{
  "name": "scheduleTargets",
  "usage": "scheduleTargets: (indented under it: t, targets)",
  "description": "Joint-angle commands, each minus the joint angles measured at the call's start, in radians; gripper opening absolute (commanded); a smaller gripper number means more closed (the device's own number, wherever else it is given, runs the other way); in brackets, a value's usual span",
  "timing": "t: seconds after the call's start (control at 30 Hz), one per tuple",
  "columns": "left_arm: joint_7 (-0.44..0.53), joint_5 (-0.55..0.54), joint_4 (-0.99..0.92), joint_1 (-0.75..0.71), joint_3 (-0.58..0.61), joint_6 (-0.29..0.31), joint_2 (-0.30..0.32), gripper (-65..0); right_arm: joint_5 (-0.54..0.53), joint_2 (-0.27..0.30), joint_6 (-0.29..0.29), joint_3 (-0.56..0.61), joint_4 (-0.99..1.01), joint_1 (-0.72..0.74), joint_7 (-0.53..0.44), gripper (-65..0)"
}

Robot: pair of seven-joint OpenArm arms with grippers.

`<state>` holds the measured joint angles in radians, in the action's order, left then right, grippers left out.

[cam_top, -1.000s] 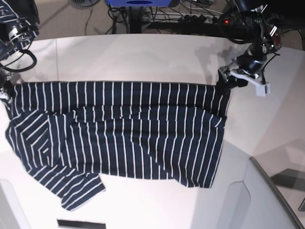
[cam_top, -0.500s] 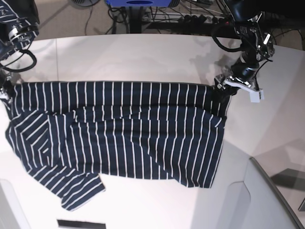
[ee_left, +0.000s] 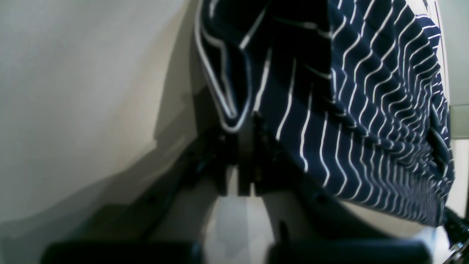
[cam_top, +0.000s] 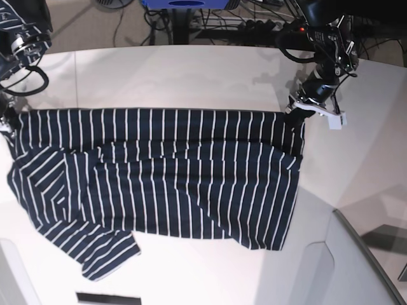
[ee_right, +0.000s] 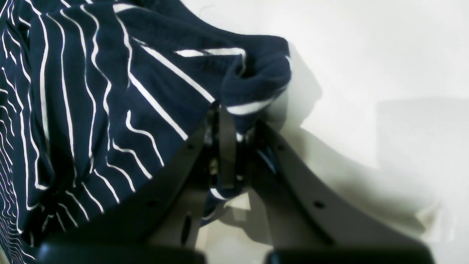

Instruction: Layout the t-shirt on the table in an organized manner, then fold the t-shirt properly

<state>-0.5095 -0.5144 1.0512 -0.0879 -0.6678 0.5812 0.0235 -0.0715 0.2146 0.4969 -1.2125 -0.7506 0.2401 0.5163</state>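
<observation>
Left claw [ee_left: 244, 121] pinching t-shirt [cam_top: 165, 178] corner, arm angled down.

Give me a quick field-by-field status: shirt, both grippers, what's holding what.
shirt: t-shirt lying on the table, far edge pulled straight between the arms, one sleeve crumpled at the near corner
left gripper: left gripper shut on a far corner of the shirt
right gripper: right gripper shut on the other far corner, fabric bunched above its jaws
fold state: not yet folded properly
</observation>
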Motion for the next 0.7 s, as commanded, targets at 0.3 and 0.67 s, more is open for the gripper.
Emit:
scheduleTargets:
  t: [0.3,0.67]
  targets:
    - [-0.085,0.030,0.148,0.012,0.006,-0.014,0.022,-65.0,0.029,-0.019,0.041,0.171,-0.200,0.014,0.118,-64.8]
    - [-0.271,0.030,0.326,0.129,-0.002,-0.017,0.065,-65.0,0.029,-0.011,0.046,0.175,-0.396,0.141,0.298,-64.8]
